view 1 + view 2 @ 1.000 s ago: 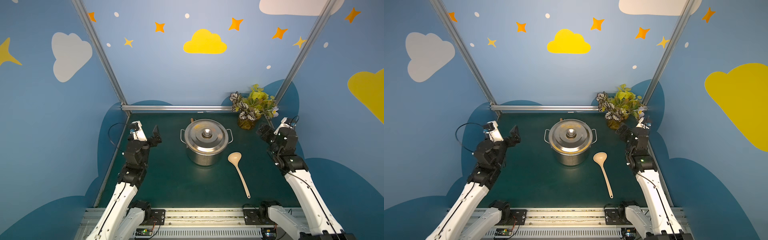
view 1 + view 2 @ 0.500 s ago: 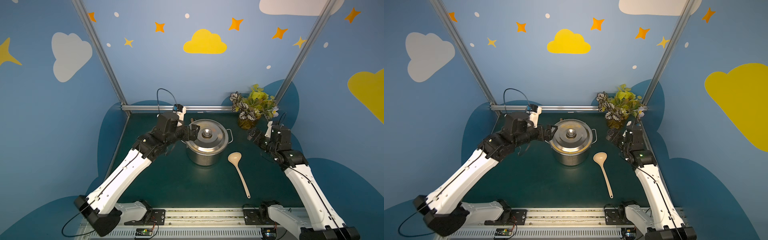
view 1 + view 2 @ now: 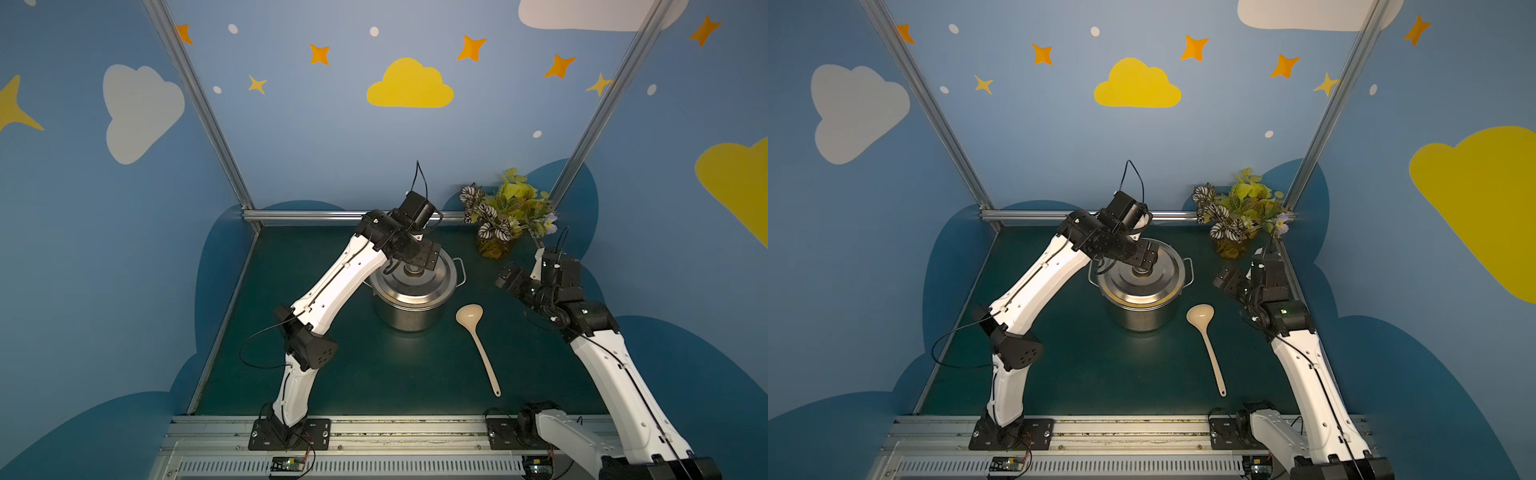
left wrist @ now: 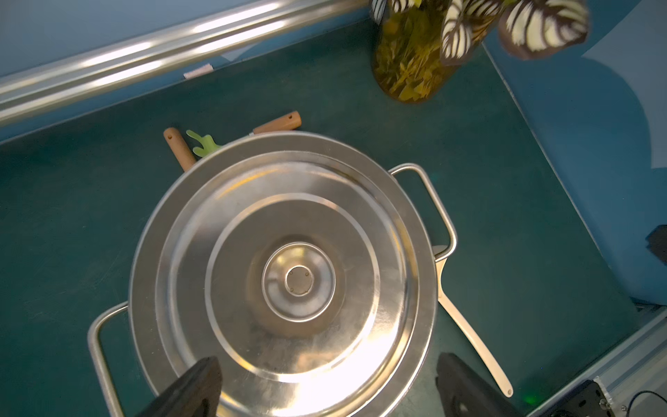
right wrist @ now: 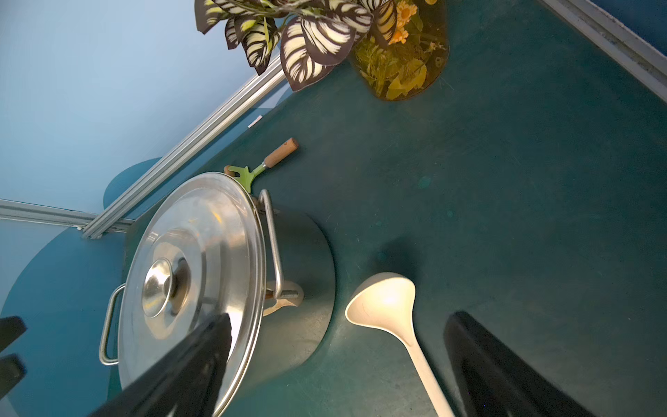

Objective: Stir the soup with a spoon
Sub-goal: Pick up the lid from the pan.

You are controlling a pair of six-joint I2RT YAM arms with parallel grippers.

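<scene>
Chief: Top views?

Inspector: In both, the cream-beige plastic ladle (image 3: 469, 316) lies flat on the dark green tabletop (image 3: 374, 374), just beside the lidded stainless-steel pot (image 3: 409, 307). The left end effector (image 3: 415, 266) hangs over the lid knob (image 3: 413, 272). The right end effector (image 3: 509, 280) is apart from the ladle.

Chief: Wrist views?

Inspector: Left fingers (image 4: 202, 375) are spread wide and hold nothing. Right fingers (image 5: 202, 346) are likewise wide and empty.

Fig. My view: green tabletop (image 3: 353, 374). Steel pot (image 3: 409, 316) at centre; spoon (image 3: 478, 345) just beside it, 4 o'clock; plant vase (image 3: 494, 247), 2 o'clock; wooden-handled utensils (image 4: 278, 124), about 12 o'clock.
</scene>
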